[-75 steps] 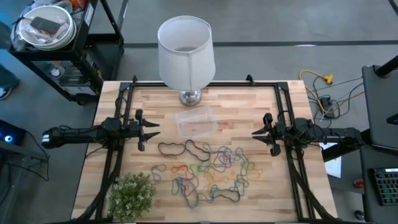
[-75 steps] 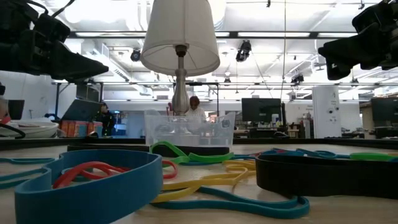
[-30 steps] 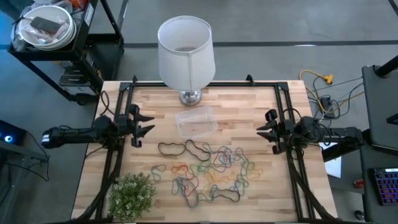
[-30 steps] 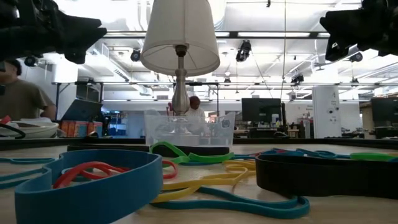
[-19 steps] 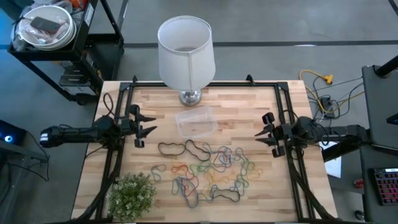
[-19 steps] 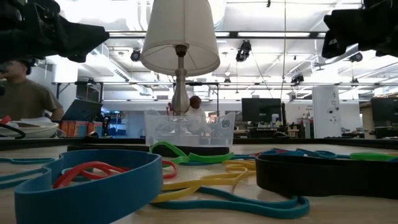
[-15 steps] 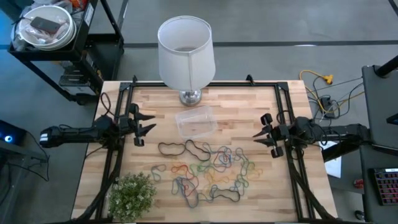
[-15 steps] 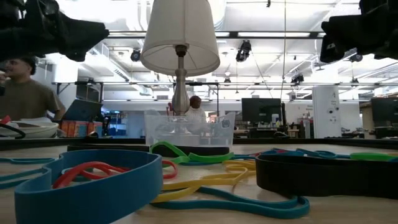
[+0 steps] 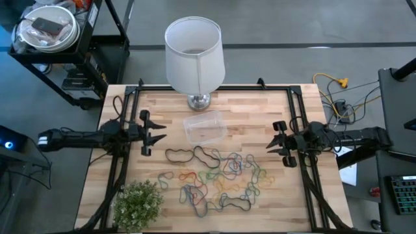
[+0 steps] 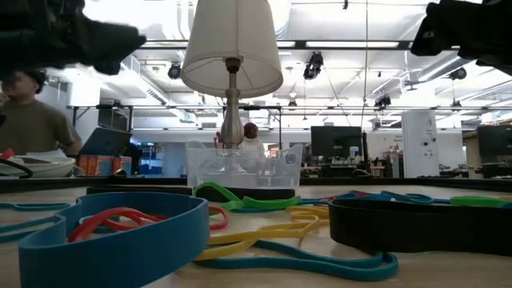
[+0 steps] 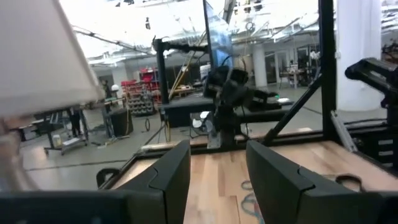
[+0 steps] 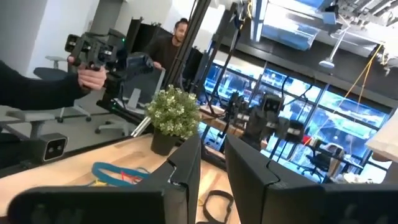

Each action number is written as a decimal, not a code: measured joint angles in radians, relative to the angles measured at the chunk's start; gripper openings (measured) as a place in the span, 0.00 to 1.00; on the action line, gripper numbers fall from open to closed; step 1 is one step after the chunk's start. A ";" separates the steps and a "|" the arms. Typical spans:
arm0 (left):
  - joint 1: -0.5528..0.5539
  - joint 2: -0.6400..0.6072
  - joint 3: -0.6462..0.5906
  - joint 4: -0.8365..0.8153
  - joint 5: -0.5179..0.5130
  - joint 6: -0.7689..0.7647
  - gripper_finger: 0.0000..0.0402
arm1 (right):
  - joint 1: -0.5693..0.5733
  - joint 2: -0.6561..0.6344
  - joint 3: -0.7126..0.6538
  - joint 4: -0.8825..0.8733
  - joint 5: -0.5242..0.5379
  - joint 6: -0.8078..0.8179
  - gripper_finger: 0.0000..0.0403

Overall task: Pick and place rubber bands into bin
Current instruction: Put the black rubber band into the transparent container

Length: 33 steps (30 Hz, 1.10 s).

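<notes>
— Reaching first? Left tool (image 9: 160, 133) at left of the high view, fingers spread, holds nothing above the tabletop (image 9: 260, 107).
— Then drop onto one loop at the edge of the rubber bands (image 9: 214, 179), lower centre; bin (image 9: 205, 126) sits just above them. Right tool (image 9: 271, 143), narrowly parted, waits empty.

The bin (image 10: 243, 170) blurs whatever lies inside; both arms are edge-cropped.
</notes>
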 joint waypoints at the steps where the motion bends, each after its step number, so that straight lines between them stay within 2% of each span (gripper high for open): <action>1: 0.000 0.037 0.024 -0.001 0.006 0.004 0.35 | 0.000 0.002 0.000 -0.003 0.000 0.009 0.17; 7: -0.013 0.280 0.214 -0.052 0.075 0.062 0.35 | 0.000 0.012 0.000 -0.013 0.000 0.042 0.17; 12: -0.049 0.478 0.408 -0.329 0.062 0.060 0.35 | 0.000 0.012 0.000 -0.055 0.000 0.038 0.17; 19: -0.157 0.688 0.706 -0.726 -0.129 0.033 0.35 | 0.000 0.010 0.000 -0.049 -0.002 0.128 0.17; 23: -0.226 0.762 0.840 -0.875 -0.264 -0.001 0.35 | 0.000 0.011 0.000 -0.054 -0.002 0.212 0.17; 26: -0.271 0.819 0.890 -0.951 -0.303 -0.045 0.35 | 0.000 0.011 0.000 -0.055 -0.002 0.250 0.17; 33: -0.313 0.922 0.887 -0.962 -0.285 -0.140 0.35 | 0.000 0.011 0.000 -0.055 -0.001 0.255 0.17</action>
